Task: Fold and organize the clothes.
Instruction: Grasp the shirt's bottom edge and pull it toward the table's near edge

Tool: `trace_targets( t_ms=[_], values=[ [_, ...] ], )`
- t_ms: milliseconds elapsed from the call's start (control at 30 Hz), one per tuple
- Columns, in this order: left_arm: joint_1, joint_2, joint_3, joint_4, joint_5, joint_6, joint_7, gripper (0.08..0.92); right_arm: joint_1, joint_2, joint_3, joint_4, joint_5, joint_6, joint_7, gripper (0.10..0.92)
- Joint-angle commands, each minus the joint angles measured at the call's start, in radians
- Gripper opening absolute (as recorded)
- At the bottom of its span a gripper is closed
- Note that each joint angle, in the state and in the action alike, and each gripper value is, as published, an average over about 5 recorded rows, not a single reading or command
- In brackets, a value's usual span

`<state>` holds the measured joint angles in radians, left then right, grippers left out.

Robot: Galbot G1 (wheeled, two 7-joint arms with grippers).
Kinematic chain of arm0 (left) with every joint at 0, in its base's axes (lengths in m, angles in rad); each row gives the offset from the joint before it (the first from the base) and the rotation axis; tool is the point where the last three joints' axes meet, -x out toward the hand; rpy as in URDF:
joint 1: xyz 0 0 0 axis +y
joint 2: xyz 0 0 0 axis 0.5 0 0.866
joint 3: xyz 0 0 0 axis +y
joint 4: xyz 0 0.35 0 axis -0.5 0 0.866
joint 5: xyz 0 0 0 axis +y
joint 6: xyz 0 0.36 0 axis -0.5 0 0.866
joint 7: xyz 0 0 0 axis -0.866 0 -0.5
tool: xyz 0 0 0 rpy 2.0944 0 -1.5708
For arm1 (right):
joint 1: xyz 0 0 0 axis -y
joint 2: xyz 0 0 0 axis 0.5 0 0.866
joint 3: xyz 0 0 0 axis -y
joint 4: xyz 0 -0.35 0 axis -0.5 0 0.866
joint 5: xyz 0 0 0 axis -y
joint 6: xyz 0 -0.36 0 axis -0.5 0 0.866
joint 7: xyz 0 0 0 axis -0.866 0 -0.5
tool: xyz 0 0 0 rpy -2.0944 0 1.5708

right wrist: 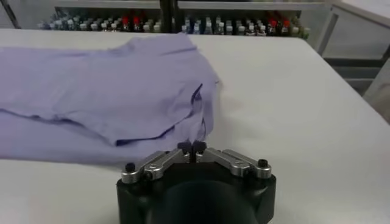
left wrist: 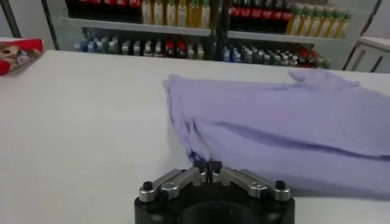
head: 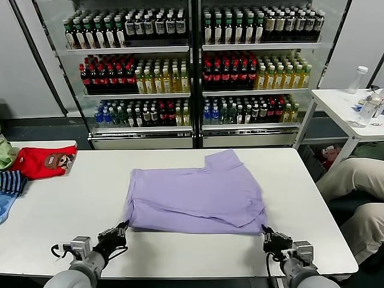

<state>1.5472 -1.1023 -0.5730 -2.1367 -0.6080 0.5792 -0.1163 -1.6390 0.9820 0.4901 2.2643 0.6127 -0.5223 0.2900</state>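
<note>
The lavender T-shirt (head: 198, 192) lies partly folded, plain side up, in the middle of the white table (head: 72, 228). My left gripper (head: 122, 228) is at its near left corner, shut, with the fabric edge pinched at the fingertips (left wrist: 201, 164). The shirt (left wrist: 286, 122) spreads away from it. My right gripper (head: 266, 231) is at the near right corner, shut, with the shirt's edge caught at its fingertips (right wrist: 184, 147). The shirt (right wrist: 103, 91) lies flat beyond it.
A red garment with a brown cartoon face (head: 43, 161) and a striped garment (head: 11, 182) lie at the table's far left edge. Drink shelves (head: 192, 72) stand behind. A small white table (head: 351, 108) and a seated person's legs (head: 354, 180) are at the right.
</note>
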Motion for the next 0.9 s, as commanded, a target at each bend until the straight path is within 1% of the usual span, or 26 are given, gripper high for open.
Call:
trace_targets(
  t_ms=[33,133,200,267,367,433,500,567,633,800,900],
  values=[
    [0.234,0.043,-0.125,-0.1,-0.016,0.002,0.017,0.09,-0.247,-0.009,0.09,0.171,-0.015,0.003,-0.003,0.12],
    [0.247,0.05,-0.131,-0.082,0.031,0.003,0.034,0.093,-0.283,0.005,0.057,0.187,-0.055,0.002,-0.001,0.12],
    [0.258,0.051,-0.128,-0.082,0.09,0.004,0.039,0.115,-0.292,0.013,0.03,0.19,-0.086,-0.004,0.001,0.12],
    [0.271,0.055,-0.139,-0.101,0.16,0.005,0.045,0.163,-0.29,0.015,0.022,0.198,-0.103,-0.009,0.0,0.132],
    [0.276,0.071,-0.196,-0.156,0.195,0.005,0.068,0.249,-0.257,0.002,0.048,0.234,-0.092,-0.012,-0.006,0.193],
    [0.264,0.084,-0.235,-0.193,0.173,0.005,0.078,0.3,-0.206,-0.016,0.088,0.261,-0.048,-0.023,-0.002,0.253],
    [0.227,0.095,-0.25,-0.213,0.14,0.004,0.077,0.361,-0.12,-0.038,0.13,0.27,0.016,-0.037,0.006,0.305],
    [0.158,0.1,-0.235,-0.203,0.089,0.003,0.07,0.421,-0.003,-0.06,0.141,0.244,0.073,-0.048,0.017,0.365],
    [0.07,0.1,-0.199,-0.163,0.038,0.002,0.063,0.473,0.151,-0.071,0.097,0.17,0.106,-0.055,0.034,0.426],
    [-0.2,0.107,-0.053,0.027,0.003,0.002,0.062,0.621,0.527,-0.044,-0.136,-0.111,0.111,-0.057,0.057,0.564],
    [-0.324,0.119,0.006,0.131,-0.001,0.002,0.067,0.707,0.698,-0.006,-0.244,-0.262,0.092,-0.056,0.051,0.651]
  ],
)
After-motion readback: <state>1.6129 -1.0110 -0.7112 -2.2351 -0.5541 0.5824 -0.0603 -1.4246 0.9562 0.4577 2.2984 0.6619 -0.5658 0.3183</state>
